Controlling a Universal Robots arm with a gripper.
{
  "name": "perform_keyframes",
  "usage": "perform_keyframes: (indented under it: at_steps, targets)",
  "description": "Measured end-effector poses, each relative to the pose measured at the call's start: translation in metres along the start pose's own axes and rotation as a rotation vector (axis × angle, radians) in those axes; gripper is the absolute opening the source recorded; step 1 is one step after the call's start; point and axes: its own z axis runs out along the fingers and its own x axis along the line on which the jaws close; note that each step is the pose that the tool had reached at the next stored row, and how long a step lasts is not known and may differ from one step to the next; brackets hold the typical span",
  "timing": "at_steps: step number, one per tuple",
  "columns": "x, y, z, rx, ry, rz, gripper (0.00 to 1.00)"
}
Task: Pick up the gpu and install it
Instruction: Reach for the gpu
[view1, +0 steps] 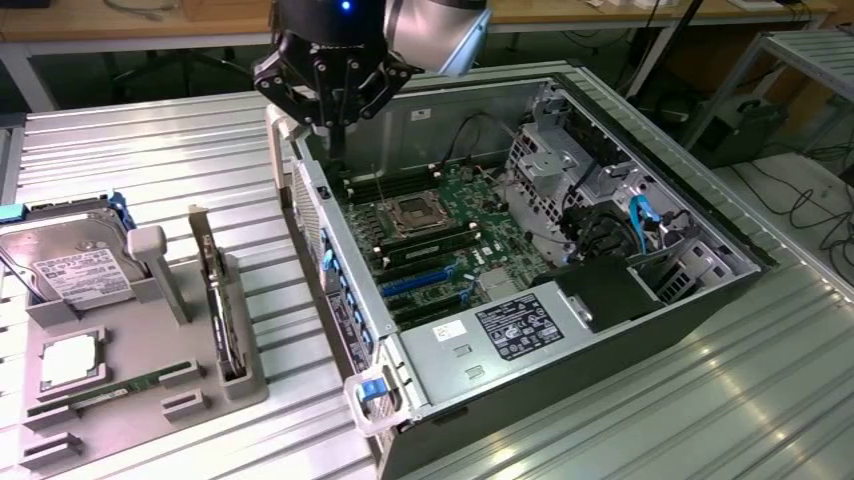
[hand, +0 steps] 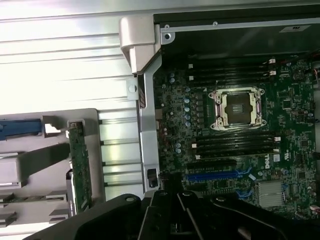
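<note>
The gpu (view1: 214, 292) stands on edge in a slot of the grey holder (view1: 200, 390), on the exterior view's left beside the open computer case. In the wrist view the gpu (hand: 79, 167) shows edge-on as a thin green strip. My black gripper (view1: 336, 138) hangs above the case's far corner wall, well apart from the card. Its fingers meet at a narrow tip with nothing between them. The wrist view shows the gripper (hand: 172, 212) over the motherboard (hand: 220, 150) near the blue expansion slots (hand: 215, 175).
The case (view1: 561, 380) lies on its side with the CPU socket (view1: 410, 212), a power supply (view1: 514, 325) and drive cages (view1: 574, 160) inside. The holder also carries a hard drive (view1: 78, 268), a CPU (view1: 67, 362) and a memory stick (view1: 114, 393). Ribbed metal tabletop (view1: 160, 160) surrounds them.
</note>
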Motion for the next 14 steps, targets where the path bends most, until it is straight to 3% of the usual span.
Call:
perform_keyframes:
  at_steps: [14]
  targets:
    - [0.028, -0.0033, -0.0008, 0.0000, 0.0001, -0.001, 0.11]
